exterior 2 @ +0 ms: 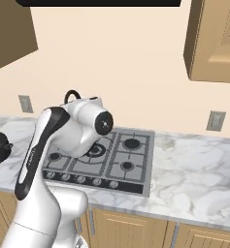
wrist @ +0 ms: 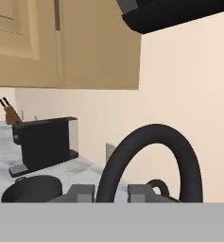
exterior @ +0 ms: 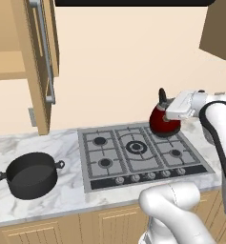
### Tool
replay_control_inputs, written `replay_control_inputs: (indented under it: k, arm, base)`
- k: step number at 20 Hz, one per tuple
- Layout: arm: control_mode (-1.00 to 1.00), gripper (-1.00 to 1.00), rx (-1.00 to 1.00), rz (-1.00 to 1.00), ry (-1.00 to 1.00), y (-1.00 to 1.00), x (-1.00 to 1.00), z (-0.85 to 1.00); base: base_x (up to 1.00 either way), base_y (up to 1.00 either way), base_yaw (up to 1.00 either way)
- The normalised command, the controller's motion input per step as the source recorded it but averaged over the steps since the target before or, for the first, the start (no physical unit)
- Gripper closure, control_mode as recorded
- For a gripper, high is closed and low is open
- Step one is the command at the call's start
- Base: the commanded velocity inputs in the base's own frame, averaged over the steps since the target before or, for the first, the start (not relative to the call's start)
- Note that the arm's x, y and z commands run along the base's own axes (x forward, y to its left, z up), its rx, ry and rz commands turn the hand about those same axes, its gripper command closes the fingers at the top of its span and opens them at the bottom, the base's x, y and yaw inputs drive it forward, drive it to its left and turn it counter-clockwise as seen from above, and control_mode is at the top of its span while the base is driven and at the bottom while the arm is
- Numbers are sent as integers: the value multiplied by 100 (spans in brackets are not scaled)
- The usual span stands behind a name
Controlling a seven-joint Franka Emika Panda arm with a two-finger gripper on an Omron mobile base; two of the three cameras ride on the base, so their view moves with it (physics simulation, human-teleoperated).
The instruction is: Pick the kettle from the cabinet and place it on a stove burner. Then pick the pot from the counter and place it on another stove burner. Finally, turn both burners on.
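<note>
The gripper [wrist: 110, 191] pinches the kettle [exterior: 163, 121] by its arched handle, setting it over the back-right burner, leaving other burners for the pot [exterior: 31, 175]

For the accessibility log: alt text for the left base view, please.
The end effector holds a red kettle at the cooktop's back right burner. A black pot sits on the counter to its left.

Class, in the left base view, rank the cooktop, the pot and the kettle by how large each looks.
1. Cooktop, clearly largest.
2. Pot.
3. Kettle, smallest, though it sits farther back and the hand partly covers it.
</note>
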Motion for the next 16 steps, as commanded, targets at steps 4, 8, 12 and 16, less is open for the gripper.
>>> replay_control_inputs:
  k: [4, 8, 12, 16]
  arm:
    - [-100, 100, 2, 9, 2, 15, 16, -36]
    - [-100, 100, 1, 8, 1, 16, 16, -33]
    - [-100, 100, 3, 7, 0, 8, 17, -25]
    - [-100, 100, 4, 5, 0, 1, 20, -16]
  base:
    - [0, 0, 0]
    - [0, 0, 0]
    - [0, 0, 0]
    - [0, 0, 0]
